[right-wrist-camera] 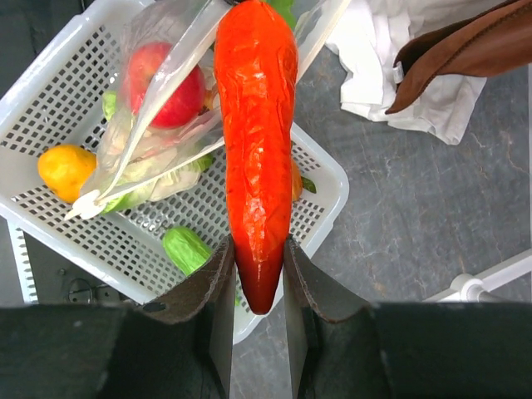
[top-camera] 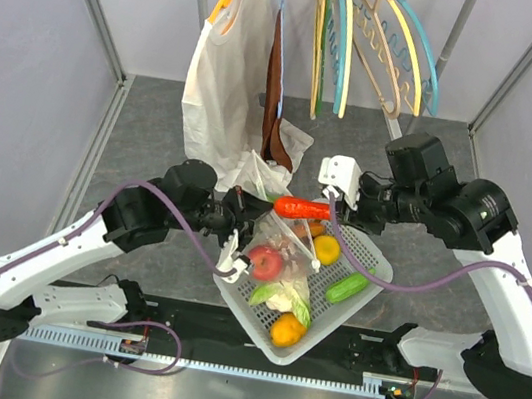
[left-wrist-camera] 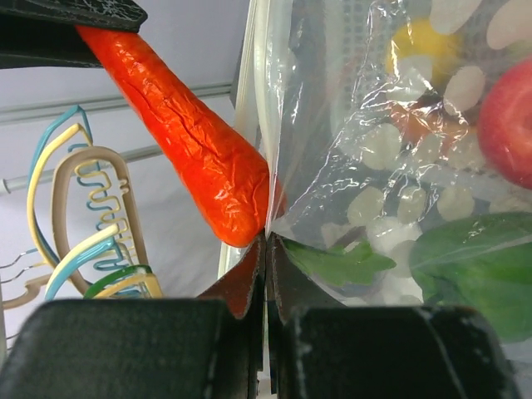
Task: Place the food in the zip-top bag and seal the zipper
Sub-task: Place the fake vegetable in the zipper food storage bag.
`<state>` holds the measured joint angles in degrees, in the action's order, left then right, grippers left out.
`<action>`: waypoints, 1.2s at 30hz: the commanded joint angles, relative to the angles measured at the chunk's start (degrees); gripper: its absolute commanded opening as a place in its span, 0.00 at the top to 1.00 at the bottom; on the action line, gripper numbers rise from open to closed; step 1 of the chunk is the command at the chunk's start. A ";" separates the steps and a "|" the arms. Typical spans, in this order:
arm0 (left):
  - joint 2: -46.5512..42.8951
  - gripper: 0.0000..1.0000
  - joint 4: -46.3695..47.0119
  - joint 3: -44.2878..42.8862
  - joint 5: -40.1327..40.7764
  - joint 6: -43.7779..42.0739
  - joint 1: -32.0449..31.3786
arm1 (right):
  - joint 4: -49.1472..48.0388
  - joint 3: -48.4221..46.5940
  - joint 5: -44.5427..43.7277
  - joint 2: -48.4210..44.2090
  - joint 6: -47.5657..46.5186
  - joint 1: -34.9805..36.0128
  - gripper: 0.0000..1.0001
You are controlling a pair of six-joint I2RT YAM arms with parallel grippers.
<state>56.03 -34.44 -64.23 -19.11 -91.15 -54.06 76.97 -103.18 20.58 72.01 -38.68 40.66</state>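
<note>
My right gripper [right-wrist-camera: 256, 266] is shut on the long orange piece [right-wrist-camera: 256, 141], held level above the white basket's far edge [top-camera: 303, 208], its tip at the mouth of the dotted zip-top bag [top-camera: 281, 263]. My left gripper [left-wrist-camera: 268, 249] is shut on the bag's mouth edge and holds it up over the basket. Inside the bag [left-wrist-camera: 399, 166] lie a red apple [top-camera: 267, 262], green leaves and cauliflower [top-camera: 280, 301]. The orange piece's tip [left-wrist-camera: 224, 199] touches the bag edge right at my left fingertips. The zipper strip [right-wrist-camera: 179, 62] runs along the bag mouth.
The white lattice basket [top-camera: 377, 268] holds a green cucumber [top-camera: 346, 288], a yellow pepper [top-camera: 326, 249] and an orange pepper [top-camera: 287, 330] outside the bag. A white garment [top-camera: 226, 82] and coloured hangers [top-camera: 376, 45] hang on a rack behind.
</note>
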 commanded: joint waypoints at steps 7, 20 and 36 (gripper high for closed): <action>1.36 0.98 0.60 -2.57 -0.66 -1.84 0.19 | -0.77 -6.33 -7.73 8.06 7.47 7.05 0.96; 0.30 0.98 0.69 -3.45 -1.10 -0.16 0.10 | -0.85 -13.19 -12.44 12.10 15.03 9.43 0.93; -1.62 0.98 0.34 -2.22 1.10 2.21 0.19 | -2.24 -13.21 -2.90 10.97 17.49 11.02 0.02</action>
<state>56.58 -35.59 -66.72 -18.06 -90.54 -53.76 77.56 -118.61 19.38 87.33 -23.73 52.16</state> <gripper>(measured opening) 0.025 0.976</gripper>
